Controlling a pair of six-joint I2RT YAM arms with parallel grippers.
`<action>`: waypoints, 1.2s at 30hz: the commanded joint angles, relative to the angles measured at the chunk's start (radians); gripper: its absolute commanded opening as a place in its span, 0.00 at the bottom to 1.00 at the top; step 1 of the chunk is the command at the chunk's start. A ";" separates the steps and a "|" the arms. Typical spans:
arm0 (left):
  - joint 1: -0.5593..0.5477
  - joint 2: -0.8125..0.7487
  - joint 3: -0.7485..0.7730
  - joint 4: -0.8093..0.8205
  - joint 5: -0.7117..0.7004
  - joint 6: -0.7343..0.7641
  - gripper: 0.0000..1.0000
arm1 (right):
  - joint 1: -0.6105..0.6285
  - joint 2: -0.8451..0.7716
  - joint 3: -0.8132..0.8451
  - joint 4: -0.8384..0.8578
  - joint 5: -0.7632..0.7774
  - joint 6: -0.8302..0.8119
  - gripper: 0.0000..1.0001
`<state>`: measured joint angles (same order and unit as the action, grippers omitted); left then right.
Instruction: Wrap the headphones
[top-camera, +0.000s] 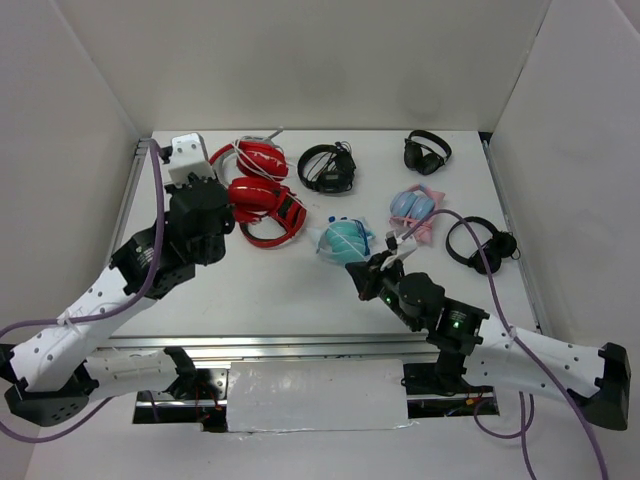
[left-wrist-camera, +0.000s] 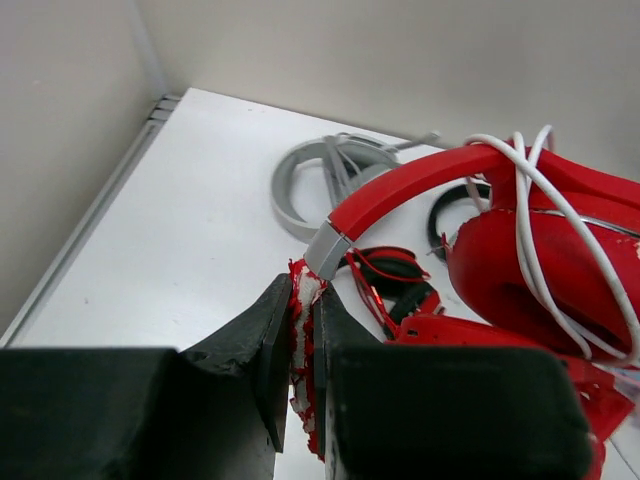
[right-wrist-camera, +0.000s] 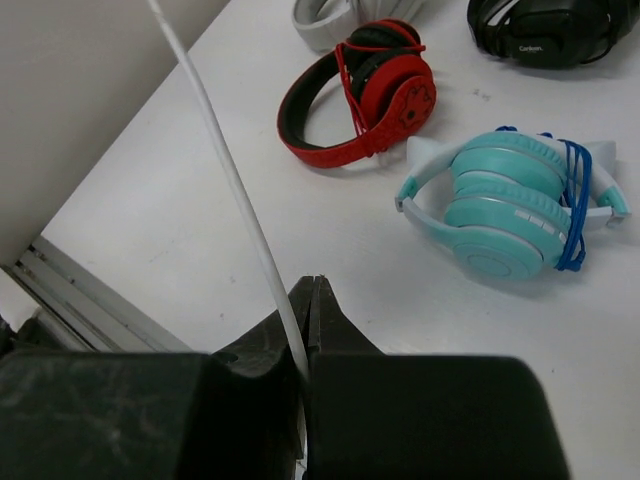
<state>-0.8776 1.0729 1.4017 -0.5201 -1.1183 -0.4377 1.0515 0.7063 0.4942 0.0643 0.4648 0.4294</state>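
Note:
The glossy red headphones (top-camera: 252, 158) are held up in the air at the back left, and a thin white cable (left-wrist-camera: 530, 220) loops over their big earcup (left-wrist-camera: 520, 280). My left gripper (top-camera: 228, 196) (left-wrist-camera: 305, 300) is shut on the worn red-and-white padded end of their headband, just below the grey joint (left-wrist-camera: 326, 250). At mid-table my right gripper (top-camera: 358, 268) (right-wrist-camera: 311, 290) is shut on the white cable (right-wrist-camera: 232, 185). From the jaws it runs taut up and to the left, out of the right wrist view.
Red-and-black hoop headphones (top-camera: 272, 218) (right-wrist-camera: 365, 95) lie right beside the held pair. Teal headphones (top-camera: 345, 240) (right-wrist-camera: 510, 205) sit close to my right gripper. Black pairs (top-camera: 328, 168) (top-camera: 427, 152) (top-camera: 481, 245), a pink-blue pair (top-camera: 414, 210) and a grey-white hoop (left-wrist-camera: 300, 185) lie around. Walls enclose the table.

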 joint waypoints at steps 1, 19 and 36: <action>0.068 0.013 0.040 0.037 -0.015 -0.095 0.00 | 0.077 -0.031 0.070 -0.107 0.164 -0.029 0.00; 0.290 0.116 -0.153 0.098 0.494 0.017 0.00 | 0.220 0.041 0.245 -0.118 0.381 -0.299 0.00; -0.035 0.175 -0.343 0.245 0.701 0.224 0.00 | 0.073 0.225 0.458 -0.004 0.063 -0.620 0.00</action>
<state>-0.8787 1.3327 1.0718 -0.4160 -0.4889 -0.2787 1.1702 0.9272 0.8932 -0.0296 0.5922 -0.1642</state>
